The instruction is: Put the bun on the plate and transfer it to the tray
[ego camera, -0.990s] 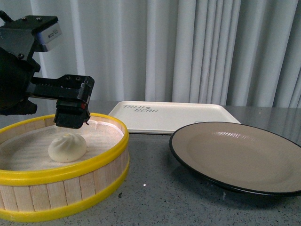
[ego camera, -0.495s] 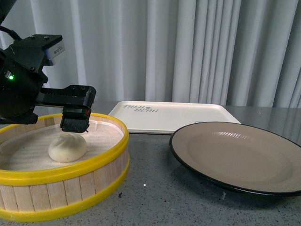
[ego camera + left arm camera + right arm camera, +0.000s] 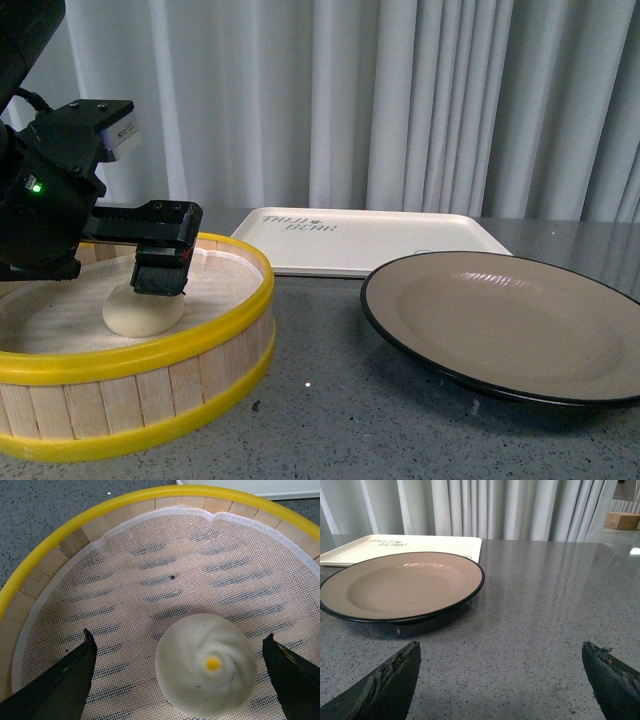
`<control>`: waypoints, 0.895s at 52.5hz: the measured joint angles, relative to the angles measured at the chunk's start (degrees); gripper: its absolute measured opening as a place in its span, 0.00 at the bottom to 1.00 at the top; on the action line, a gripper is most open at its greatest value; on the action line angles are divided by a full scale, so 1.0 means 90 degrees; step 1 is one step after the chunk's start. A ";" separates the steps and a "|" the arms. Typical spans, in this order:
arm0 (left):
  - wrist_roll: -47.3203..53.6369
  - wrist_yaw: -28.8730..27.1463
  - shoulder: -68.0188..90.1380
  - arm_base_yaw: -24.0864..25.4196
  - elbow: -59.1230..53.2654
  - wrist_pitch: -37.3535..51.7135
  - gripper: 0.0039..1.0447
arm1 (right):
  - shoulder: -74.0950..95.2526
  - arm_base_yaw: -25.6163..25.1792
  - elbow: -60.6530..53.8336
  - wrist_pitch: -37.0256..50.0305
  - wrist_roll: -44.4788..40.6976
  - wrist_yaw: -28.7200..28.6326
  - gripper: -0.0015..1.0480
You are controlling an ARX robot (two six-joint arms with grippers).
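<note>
The cream-white bun [image 3: 135, 312] lies in the yellow-rimmed steamer basket [image 3: 210, 345] at the left. In the left wrist view the bun [image 3: 206, 665] shows a pleated top with a yellow dot. My left gripper [image 3: 158, 275] is open just above the bun, and its fingers stand either side of it in the left wrist view [image 3: 182, 680], apart from it. The taupe plate [image 3: 520, 325] with black rim sits at the right and is bare; it also shows in the right wrist view [image 3: 400, 585]. The off-white tray [image 3: 365, 242] lies behind. My right gripper [image 3: 502, 680] is open over bare table.
A white mesh liner [image 3: 165, 580] covers the basket floor. The grey speckled tabletop [image 3: 330, 400] lies between basket and plate. Pale curtains [image 3: 400, 100] hang behind the table. A wooden block [image 3: 623, 520] sits far off in the right wrist view.
My left gripper has come down into the basket, from above the rim to just over the bun, partly covering it. Bun, plate and tray have not moved.
</note>
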 joint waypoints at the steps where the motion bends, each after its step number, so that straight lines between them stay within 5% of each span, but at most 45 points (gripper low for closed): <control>1: 0.0000 -0.0002 0.0005 0.0000 0.0000 0.0000 0.94 | 0.0000 0.0000 0.0000 0.0000 0.0000 0.0000 0.92; 23: -0.0080 -0.0095 0.0214 -0.0141 0.0000 0.0075 0.94 | 0.0000 0.0000 0.0000 0.0000 0.0000 0.0000 0.92; 47: 0.0129 -0.0073 -0.0097 -0.0350 -0.0024 0.0427 0.10 | 0.0000 0.0000 0.0000 0.0000 0.0000 0.0000 0.92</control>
